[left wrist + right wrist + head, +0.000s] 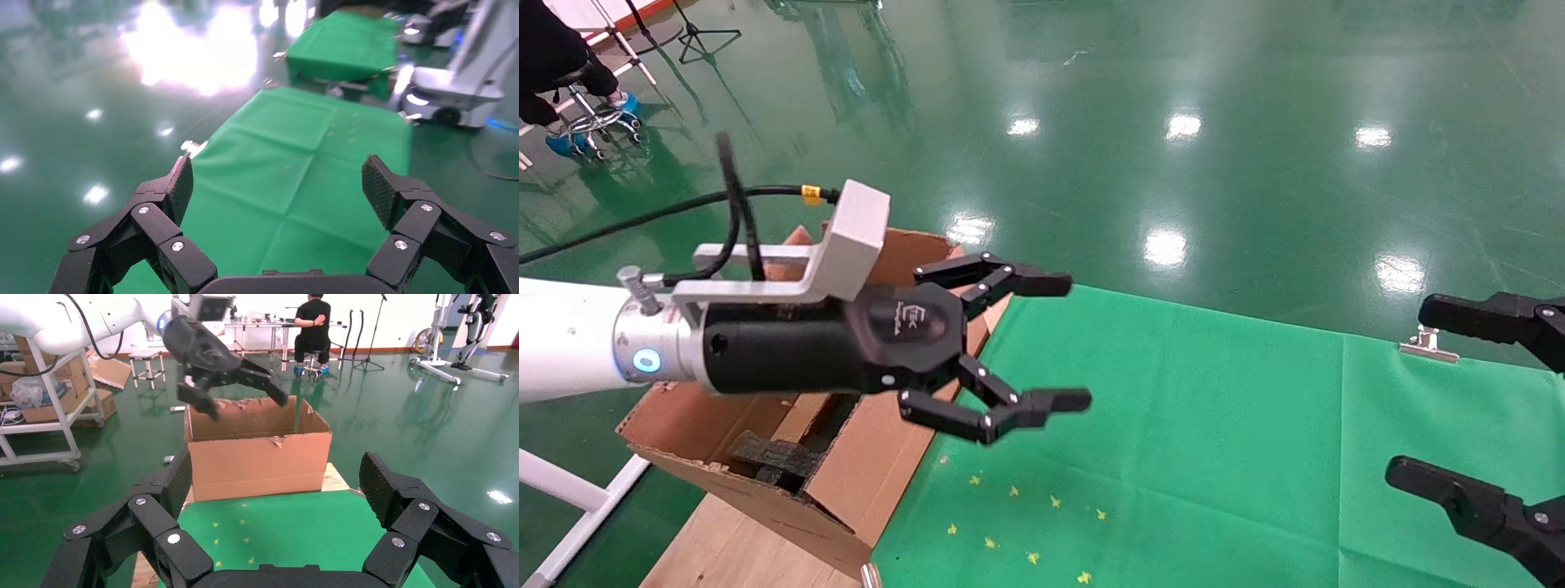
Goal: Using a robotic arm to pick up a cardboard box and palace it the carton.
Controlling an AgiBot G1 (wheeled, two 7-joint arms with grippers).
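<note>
Green cloth [1189, 425] is spread over the work surface, beside which the carton [846, 482] stands with flaps upright. The robotic arm [568, 339] is stretched level above the carton's edge, its left gripper [1050, 343] spread wide, empty. The right gripper [1410, 392] is held wide, empty, at the cloth's far side.

White robotic arm [568, 339], blue ring light, black linkage hand [1042, 343].

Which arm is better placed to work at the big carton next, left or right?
Left. The left end effector hangs open and empty above the carton's edge, higher than its flaps. The right end effector, also open, sits at the far side of the green cloth.
</note>
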